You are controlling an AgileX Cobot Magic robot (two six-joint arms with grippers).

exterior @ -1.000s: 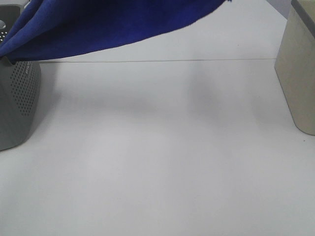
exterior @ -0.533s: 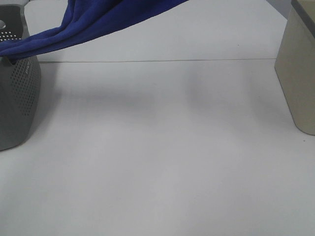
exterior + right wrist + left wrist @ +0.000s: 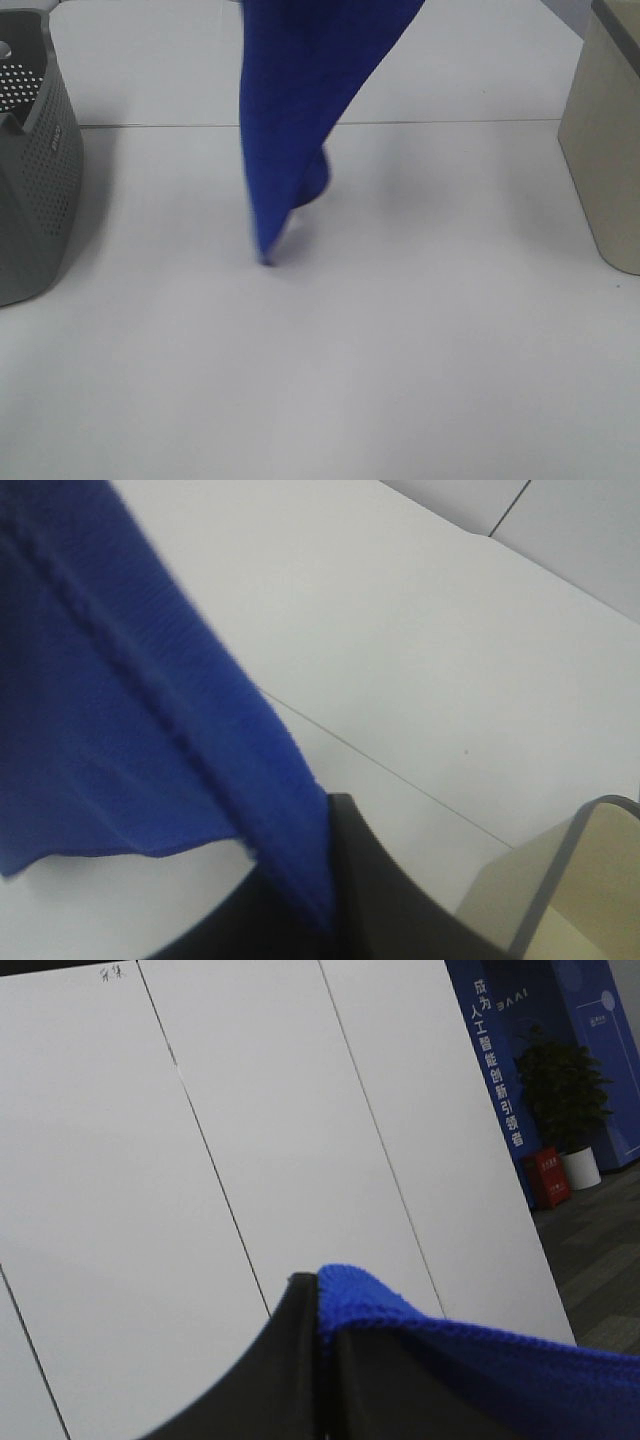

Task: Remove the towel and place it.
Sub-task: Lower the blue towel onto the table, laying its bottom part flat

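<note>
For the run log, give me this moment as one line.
towel: hanging, low tip near table | left gripper: shut on towel | right gripper: shut on towel

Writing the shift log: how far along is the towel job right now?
Done: the towel is clear of the grey perforated basket. In hand: both the left gripper and right gripper are shut on its edge, and it hangs with its lower tip close to the white table. Left: laying it down and letting go.
</note>
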